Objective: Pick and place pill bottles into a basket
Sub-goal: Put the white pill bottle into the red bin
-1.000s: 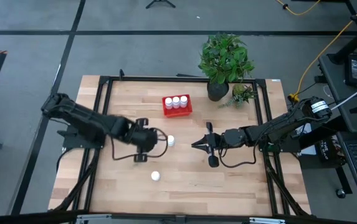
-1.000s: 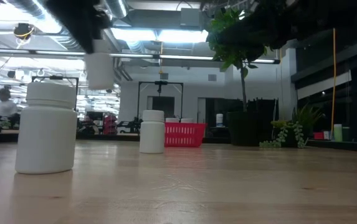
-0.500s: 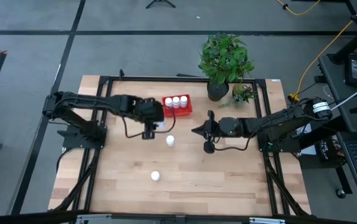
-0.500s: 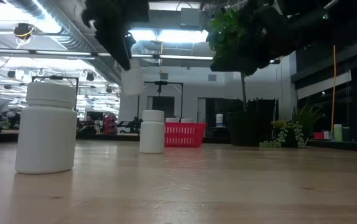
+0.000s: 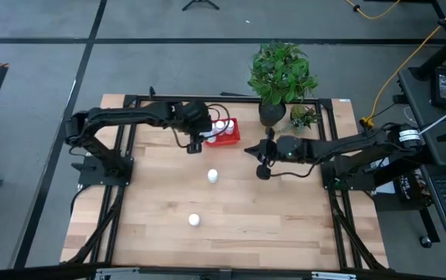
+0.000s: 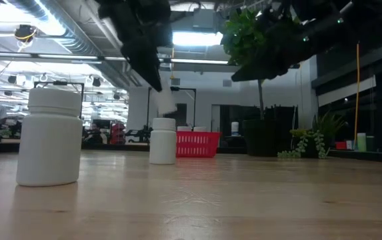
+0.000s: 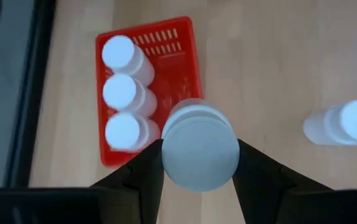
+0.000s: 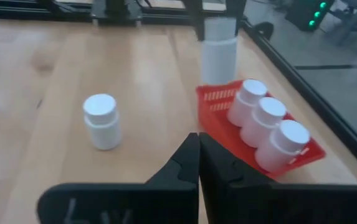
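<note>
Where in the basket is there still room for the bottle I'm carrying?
The basket has three bottles in a row along one long wall; the half along the other long wall is bare red floor. The left gripper holds the fourth bottle over the basket's edge. The bottle row's side is crowded.

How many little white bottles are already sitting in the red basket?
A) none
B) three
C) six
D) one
B: the red basket has three pill bottles lined up along one side, while the left gripper holds a fourth bottle above it.
</note>
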`<control>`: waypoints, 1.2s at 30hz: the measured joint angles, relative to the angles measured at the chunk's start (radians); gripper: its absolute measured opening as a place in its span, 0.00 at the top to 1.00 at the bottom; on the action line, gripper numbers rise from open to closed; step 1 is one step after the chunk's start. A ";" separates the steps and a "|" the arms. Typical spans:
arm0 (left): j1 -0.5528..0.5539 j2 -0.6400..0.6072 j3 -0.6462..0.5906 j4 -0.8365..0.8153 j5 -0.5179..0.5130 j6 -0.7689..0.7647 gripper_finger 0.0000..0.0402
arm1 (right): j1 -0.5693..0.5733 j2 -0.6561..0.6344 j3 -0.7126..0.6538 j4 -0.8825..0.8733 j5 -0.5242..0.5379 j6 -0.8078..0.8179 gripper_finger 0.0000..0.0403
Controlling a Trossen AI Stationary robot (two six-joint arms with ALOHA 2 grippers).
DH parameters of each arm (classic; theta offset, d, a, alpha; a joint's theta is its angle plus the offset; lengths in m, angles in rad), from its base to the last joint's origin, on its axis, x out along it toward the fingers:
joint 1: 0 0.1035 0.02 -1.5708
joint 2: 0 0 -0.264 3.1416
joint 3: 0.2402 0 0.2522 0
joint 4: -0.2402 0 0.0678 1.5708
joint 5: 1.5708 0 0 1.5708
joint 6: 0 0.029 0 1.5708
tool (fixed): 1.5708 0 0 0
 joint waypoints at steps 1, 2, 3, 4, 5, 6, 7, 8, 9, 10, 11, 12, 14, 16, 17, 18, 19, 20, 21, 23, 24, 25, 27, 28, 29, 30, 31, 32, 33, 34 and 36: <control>0.011 0.015 0.000 0.010 0.012 0.016 0.61 | -0.008 0.000 0.000 0.000 0.000 -0.003 0.99; 0.020 0.027 0.000 0.008 0.020 0.031 0.61 | -0.016 0.000 0.000 0.000 0.000 -0.004 0.99; 0.027 0.037 0.000 0.010 0.021 0.039 0.61 | -0.024 0.000 0.000 0.000 0.000 -0.004 0.99; 0.033 0.048 0.004 0.008 0.020 0.045 0.61 | -0.032 0.000 0.000 -0.004 0.000 -0.004 0.98; 0.038 0.059 0.011 0.007 0.019 0.049 0.61 | -0.038 0.000 0.000 -0.007 -0.001 -0.004 0.98; 0.043 0.068 0.019 0.001 0.019 0.054 0.61 | -0.044 0.000 0.000 -0.006 -0.001 -0.005 0.97; 0.047 0.076 0.030 -0.009 0.018 0.058 0.61 | -0.049 0.000 0.000 -0.005 -0.001 -0.008 0.96; 0.050 0.084 0.044 -0.011 0.019 0.064 0.61 | -0.054 0.000 0.000 -0.005 -0.001 -0.016 0.96; 0.054 0.094 0.062 -0.010 0.019 0.072 0.61 | -0.059 0.000 0.000 -0.005 -0.001 -0.023 0.96; 0.057 0.104 0.080 -0.015 0.019 0.080 0.61 | -0.062 0.000 0.000 -0.004 -0.001 -0.026 0.96; 0.060 0.115 0.100 -0.026 0.019 0.083 0.61 | -0.067 0.000 0.000 -0.001 -0.001 -0.028 0.96; 0.064 0.128 0.122 -0.037 0.019 0.084 0.61 | -0.072 0.000 0.000 0.000 -0.002 -0.029 0.95; 0.068 0.154 0.167 -0.062 0.018 0.084 0.61 | -0.080 0.000 0.000 -0.001 -0.003 -0.028 0.95; 0.071 0.176 0.200 -0.105 0.018 0.084 0.61 | -0.082 0.000 0.000 -0.001 -0.004 -0.028 0.95; 0.071 0.184 0.211 -0.115 0.017 0.084 0.61 | -0.083 0.000 0.000 -0.002 -0.004 -0.028 0.95; 0.071 0.189 0.215 -0.124 0.016 0.084 0.61 | -0.083 0.000 0.000 -0.003 -0.004 -0.030 0.95; 0.070 0.192 0.216 -0.131 0.015 0.084 0.61 | -0.082 0.000 0.000 -0.003 -0.005 -0.033 0.95; 0.070 0.194 0.216 -0.136 0.015 0.083 0.61 | -0.082 0.000 0.000 -0.003 -0.005 -0.039 0.95; 0.070 0.195 0.213 -0.142 0.014 0.081 0.61 | -0.082 0.000 0.000 -0.004 -0.007 -0.046 0.95; 0.066 0.195 0.210 -0.148 0.013 0.066 0.61 | -0.082 0.000 0.000 -0.004 -0.007 -0.050 0.95; 0.063 0.195 0.210 -0.148 0.012 0.059 0.61 | -0.082 0.000 0.000 -0.006 -0.007 -0.049 0.95; 0.060 0.195 0.210 -0.148 0.008 0.056 0.61 | -0.082 0.000 0.000 -0.006 -0.007 -0.050 0.95; 0.054 0.195 0.210 -0.147 0.005 0.054 0.61 | -0.082 0.000 0.000 -0.007 -0.007 -0.049 0.95; 0.053 0.195 0.210 -0.147 -0.001 0.053 0.61 | -0.082 0.000 0.000 -0.009 -0.007 -0.049 0.95; 0.050 0.198 0.210 -0.147 -0.009 0.048 0.61 | -0.082 0.000 0.000 -0.010 -0.007 -0.049 0.95; 0.046 0.203 0.211 -0.144 -0.025 0.042 0.61 | -0.082 0.000 0.000 -0.010 -0.007 -0.049 0.95; 0.042 0.210 0.210 -0.144 -0.040 0.037 0.61 | -0.082 0.000 0.000 -0.010 -0.007 -0.049 0.95; 0.040 0.218 0.210 -0.147 -0.053 0.034 0.61 | -0.082 0.000 0.000 -0.010 -0.007 -0.048 0.95; 0.038 0.226 0.210 -0.148 -0.061 0.030 0.61 | -0.082 0.000 0.000 -0.010 -0.007 -0.048 0.95; 0.034 0.232 0.210 -0.146 -0.064 0.029 0.61 | -0.082 0.000 0.000 -0.012 -0.007 -0.048 0.95; 0.029 0.246 0.210 -0.145 -0.065 0.027 0.61 | -0.082 0.000 0.000 -0.015 -0.007 -0.047 0.95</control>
